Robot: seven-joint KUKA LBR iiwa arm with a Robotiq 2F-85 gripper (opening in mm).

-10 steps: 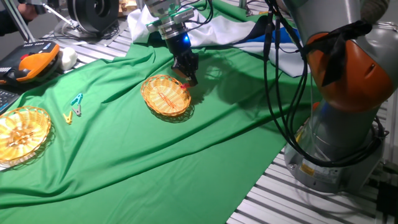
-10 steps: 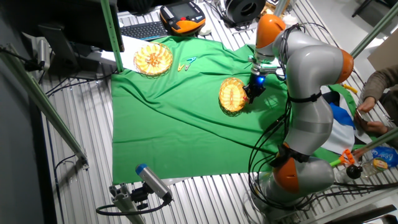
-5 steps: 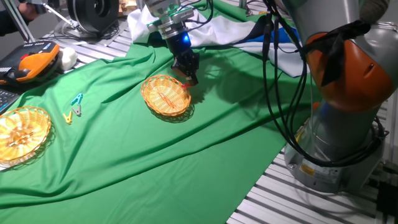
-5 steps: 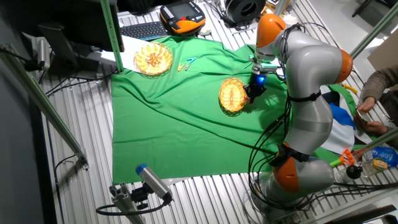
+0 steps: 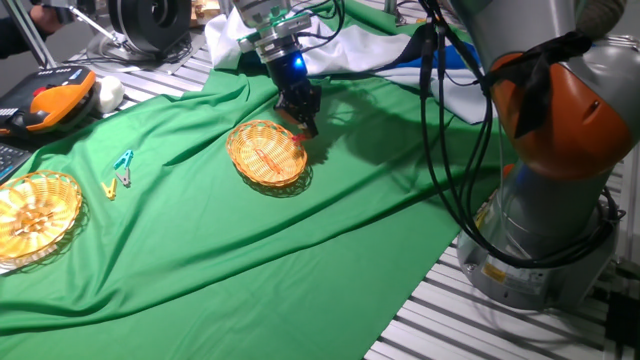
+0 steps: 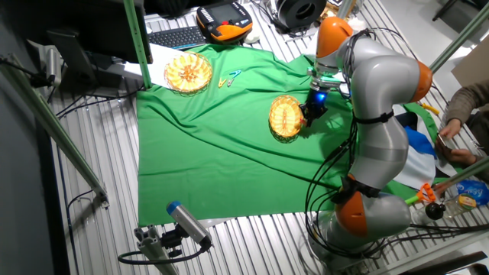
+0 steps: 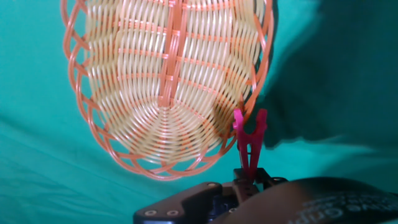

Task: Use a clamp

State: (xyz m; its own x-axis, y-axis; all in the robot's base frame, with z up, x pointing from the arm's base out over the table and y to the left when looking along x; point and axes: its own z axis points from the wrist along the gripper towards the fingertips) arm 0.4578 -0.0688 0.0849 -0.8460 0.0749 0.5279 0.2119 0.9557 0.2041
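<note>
On the green cloth (image 5: 300,250), the fingers (image 7: 247,180) pinch the red clamp (image 7: 249,144), apparently touching the basket (image 7: 163,81) rim.

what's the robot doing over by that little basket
The arm's gripper is holding a tiny red spring clamp by its tail end and presenting it to the rim of the small oval wicker basket on the green cloth. In the hand view the clamp's open mouth sits right at the basket's edge. A second wicker basket and three other small clips lie off to the side, untouched.
</note>
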